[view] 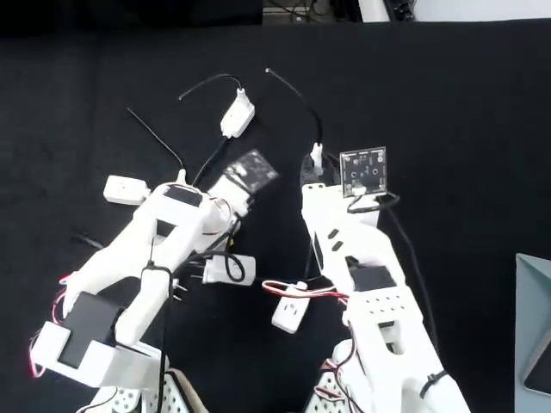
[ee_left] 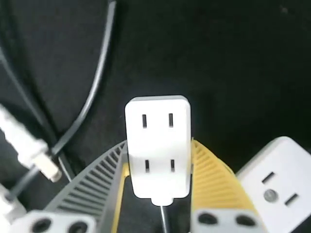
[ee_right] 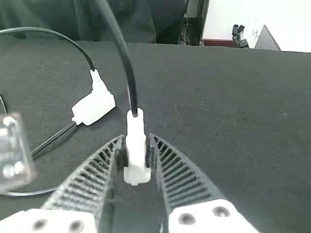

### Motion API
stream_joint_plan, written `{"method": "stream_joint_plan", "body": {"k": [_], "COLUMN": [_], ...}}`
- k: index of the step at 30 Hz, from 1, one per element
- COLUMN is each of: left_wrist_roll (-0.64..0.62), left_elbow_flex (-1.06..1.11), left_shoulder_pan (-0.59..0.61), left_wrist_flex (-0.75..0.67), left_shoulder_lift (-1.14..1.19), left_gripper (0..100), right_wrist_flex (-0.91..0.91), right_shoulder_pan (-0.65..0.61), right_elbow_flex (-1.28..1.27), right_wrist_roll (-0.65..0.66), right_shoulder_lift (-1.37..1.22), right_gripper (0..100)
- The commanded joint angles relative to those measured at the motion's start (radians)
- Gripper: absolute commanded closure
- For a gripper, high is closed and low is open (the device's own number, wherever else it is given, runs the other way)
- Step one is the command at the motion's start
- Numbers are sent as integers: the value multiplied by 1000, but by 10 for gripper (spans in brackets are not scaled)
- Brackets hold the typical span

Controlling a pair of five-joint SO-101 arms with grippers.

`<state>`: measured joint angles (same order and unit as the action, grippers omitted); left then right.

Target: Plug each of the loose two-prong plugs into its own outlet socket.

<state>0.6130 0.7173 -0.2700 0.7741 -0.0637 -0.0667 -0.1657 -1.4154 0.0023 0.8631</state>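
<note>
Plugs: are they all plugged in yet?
Not yet; only one looks plugged in. The right gripper holds one plug, and the left gripper holds a socket. A second plug lies loose on the table, so those two are left to plug in.

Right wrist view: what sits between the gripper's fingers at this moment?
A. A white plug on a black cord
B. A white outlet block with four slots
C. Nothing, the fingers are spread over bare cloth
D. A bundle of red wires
A: the right gripper has its fingers pressed against both sides of the white plug, and the black cord runs out of the plug's far end.
</note>
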Motion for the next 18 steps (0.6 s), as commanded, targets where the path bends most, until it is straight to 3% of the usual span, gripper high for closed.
{"method": "stream_joint_plan", "body": {"k": [1, 5, 10, 12, 16, 18], "left_wrist_roll": [117, 216, 219, 161, -83, -106], "left_elbow_flex": [-33, -56, -61, -54, -84, -91], "left_shoulder_pan": [-31, -31, -30, -22, 12, 41], "left_wrist_flex": [-5, -5, 0, -3, 6, 26], "left_shoulder_lift": [-9, -9, -9, -11, -28, -69], "left_gripper": [970, 967, 912, 842, 760, 745], "right_wrist_flex": [-28, -25, -23, -23, -23, -23], "right_shoulder_pan": [29, 57, 58, 58, 58, 55], "right_elbow_flex": [15, 30, 30, 30, 30, 30], "right_wrist_roll": [-23, -49, -49, -49, -49, -49], "right_shoulder_lift": [24, 24, 22, 21, 19, 18], "right_gripper": [985, 985, 985, 985, 985, 985]}}
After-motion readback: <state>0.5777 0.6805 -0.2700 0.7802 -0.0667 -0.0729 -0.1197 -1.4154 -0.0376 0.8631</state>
